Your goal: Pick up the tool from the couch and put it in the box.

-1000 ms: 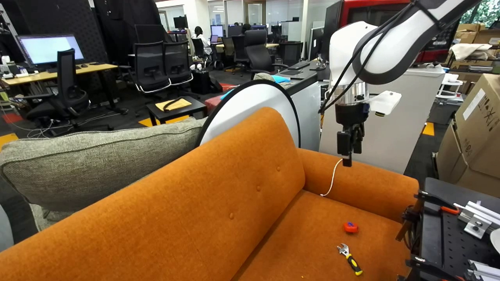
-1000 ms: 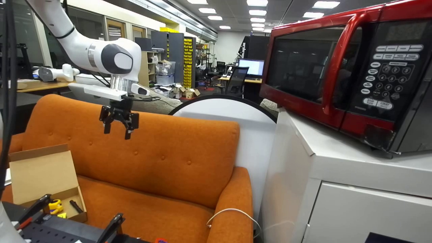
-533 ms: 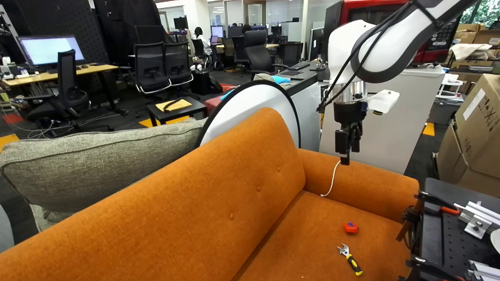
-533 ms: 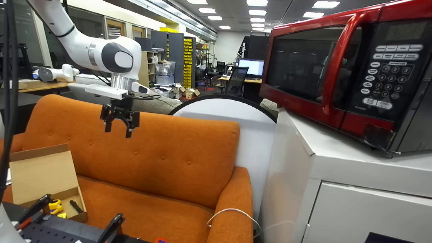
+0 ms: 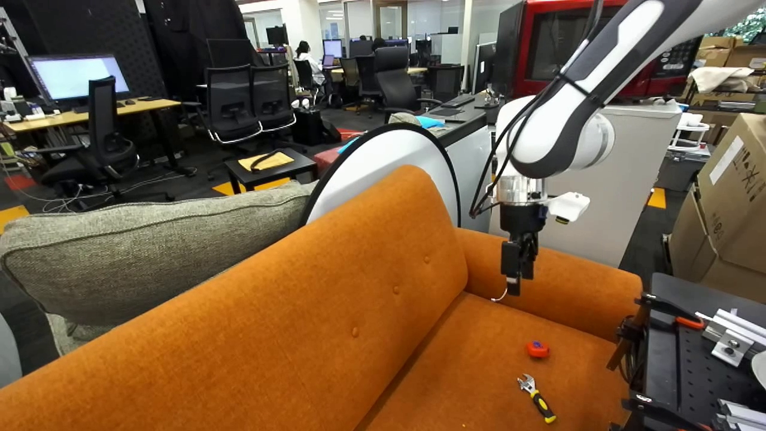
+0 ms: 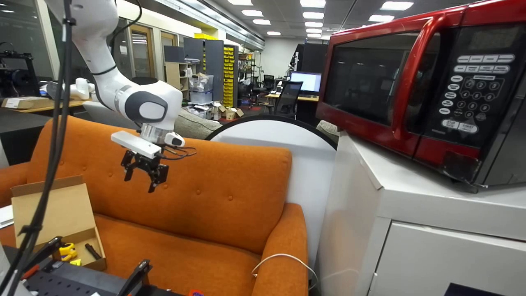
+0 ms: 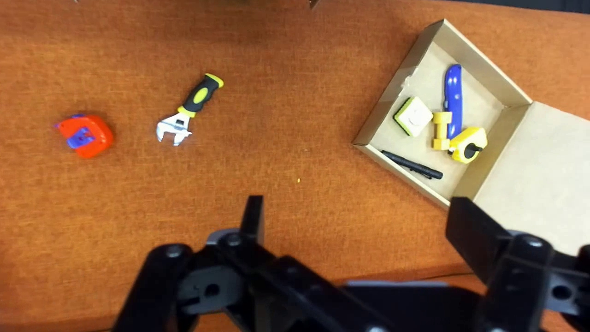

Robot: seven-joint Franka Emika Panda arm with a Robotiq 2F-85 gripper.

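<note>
The tool is an adjustable wrench with a black and yellow handle [image 7: 199, 96]. It lies on the orange couch [image 7: 276, 138] seat, left of the box in the wrist view, and also shows in an exterior view [image 5: 538, 402]. The open cardboard box [image 7: 479, 68] sits on the seat at the right of the wrist view; its lid shows in an exterior view [image 6: 68, 209]. My gripper [image 7: 357, 200] is open and empty, above the seat and apart from wrench and box. It shows against the backrest in an exterior view [image 6: 139, 185].
A red tape measure [image 7: 94, 138] lies near the wrench's jaw end. The box holds a blue tool [image 7: 454, 92], a sponge [image 7: 415, 117], a yellow tape measure [image 7: 468, 143] and a black pen [image 7: 412, 165]. A black table with clamps [image 5: 706, 353] borders the couch.
The arm has come down, and my gripper is lower over the couch, staying open. The wrench, red tape measure and box have not moved.
</note>
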